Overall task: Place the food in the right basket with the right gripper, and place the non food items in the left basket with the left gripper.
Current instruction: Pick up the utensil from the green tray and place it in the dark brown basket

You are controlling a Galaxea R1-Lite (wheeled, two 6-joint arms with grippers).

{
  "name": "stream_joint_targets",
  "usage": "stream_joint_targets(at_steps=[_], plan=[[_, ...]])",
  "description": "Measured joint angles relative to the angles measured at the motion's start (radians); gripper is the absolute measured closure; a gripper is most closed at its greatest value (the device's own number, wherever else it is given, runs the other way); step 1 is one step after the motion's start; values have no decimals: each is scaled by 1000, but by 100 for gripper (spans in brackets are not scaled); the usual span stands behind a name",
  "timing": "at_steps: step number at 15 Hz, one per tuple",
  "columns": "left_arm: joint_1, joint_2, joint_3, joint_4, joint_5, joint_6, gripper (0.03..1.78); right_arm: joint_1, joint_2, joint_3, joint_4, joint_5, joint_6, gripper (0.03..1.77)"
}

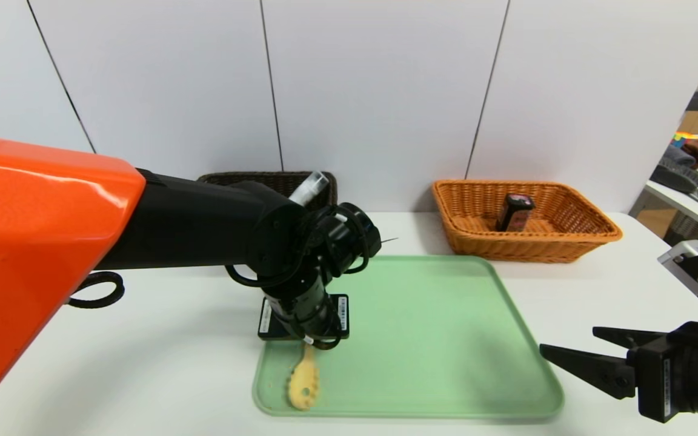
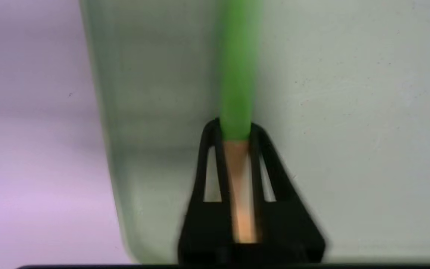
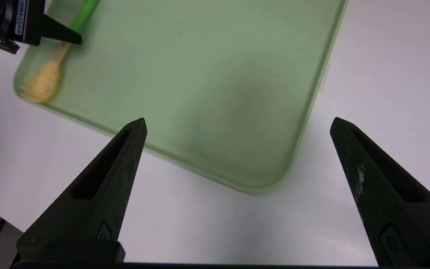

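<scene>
We see the left gripper [image 2: 233, 129] and its arm standing over the near-left corner of the green tray [image 1: 446, 339], closed on the slotted spoon [image 1: 304, 381] and blocking that approach. The rest of the tray floor lies bare. The right gripper [image 3: 237, 127], jaws wide, hangs over the table [image 1: 597, 290] just off the tray's near-right corner. The carton [image 1: 515, 212] occupies the middle of the orange basket [image 1: 567, 242].

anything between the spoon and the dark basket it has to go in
Nothing on the table blocks the way. The left gripper is shut on the spoon on the tray; the dark basket lies beyond, largely hidden behind the left arm, with a bottle in it.
</scene>
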Motion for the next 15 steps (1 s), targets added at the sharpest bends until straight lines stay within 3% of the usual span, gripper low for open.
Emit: stream_joint_targets(at_steps=[9,15], plan=[[16,-38,-1,2,0,8,167,-2,-17,6,3,-1,2,10],[133,-119,-101,-1,1,97,167,-4,-27,9,4,0,4,10]])
